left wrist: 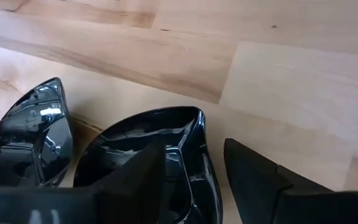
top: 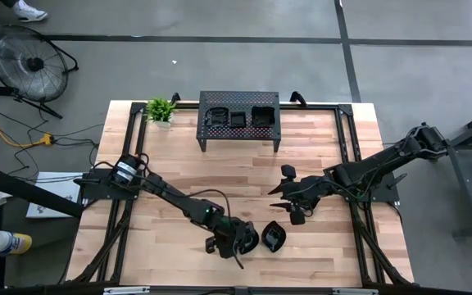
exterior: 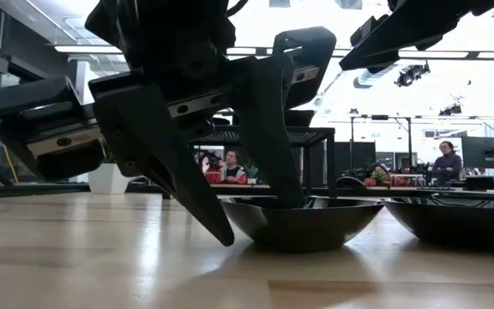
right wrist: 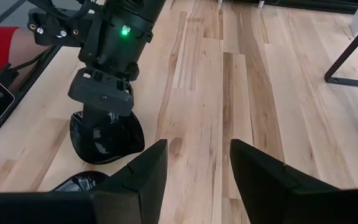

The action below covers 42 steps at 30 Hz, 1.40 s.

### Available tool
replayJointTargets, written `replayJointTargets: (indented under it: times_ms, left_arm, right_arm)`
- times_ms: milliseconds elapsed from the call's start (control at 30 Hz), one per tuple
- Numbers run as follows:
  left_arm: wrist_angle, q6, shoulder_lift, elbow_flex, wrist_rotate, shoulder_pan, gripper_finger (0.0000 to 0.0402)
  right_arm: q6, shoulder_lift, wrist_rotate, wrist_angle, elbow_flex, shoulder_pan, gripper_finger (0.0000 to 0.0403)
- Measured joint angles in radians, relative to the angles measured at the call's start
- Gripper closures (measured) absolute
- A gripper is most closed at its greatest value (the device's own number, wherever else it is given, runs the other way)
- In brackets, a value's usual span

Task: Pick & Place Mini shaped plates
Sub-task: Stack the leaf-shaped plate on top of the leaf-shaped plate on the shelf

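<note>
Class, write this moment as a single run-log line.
left gripper: fingers astride rim of glossy black mini plate, open | second black plate: beside it | right gripper: open, empty, above wooden table

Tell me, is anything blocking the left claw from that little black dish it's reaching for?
Nothing visible blocks it. The left gripper is already at the mini plate, its fingers straddling the rim: one inside the bowl, one outside over the wooden table. A second plate lies beside it, apart, not between them.

Perforated black stand [top: 238,120], small potted plant [top: 161,110], floor fan [top: 29,62], possibly cables
</note>
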Motion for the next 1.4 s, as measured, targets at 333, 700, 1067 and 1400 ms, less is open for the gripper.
replayJointTargets:
  times_ms: [333, 700, 1067, 1400]
  left_arm:
    - [0.000, 0.001, 0.000, 0.000, -0.004, 0.000, 0.0300]
    - [-0.001, 0.001, 0.000, 0.000, -0.005, 0.000, 0.0356]
    - [0.002, 0.001, -0.002, 0.000, -0.008, 0.000, 0.0398]
    - [-0.013, -0.009, -0.006, 0.000, -0.032, 0.000, 0.0400]
  right_arm:
    - [0.000, 0.000, 0.000, 0.000, 0.000, 0.000, 0.0233]
    - [0.000, 0.000, 0.000, 0.000, 0.000, 0.000, 0.0233]
    - [0.000, 0.000, 0.000, 0.000, 0.000, 0.000, 0.0233]
    - [0.000, 0.000, 0.000, 0.000, 0.000, 0.000, 0.0233]
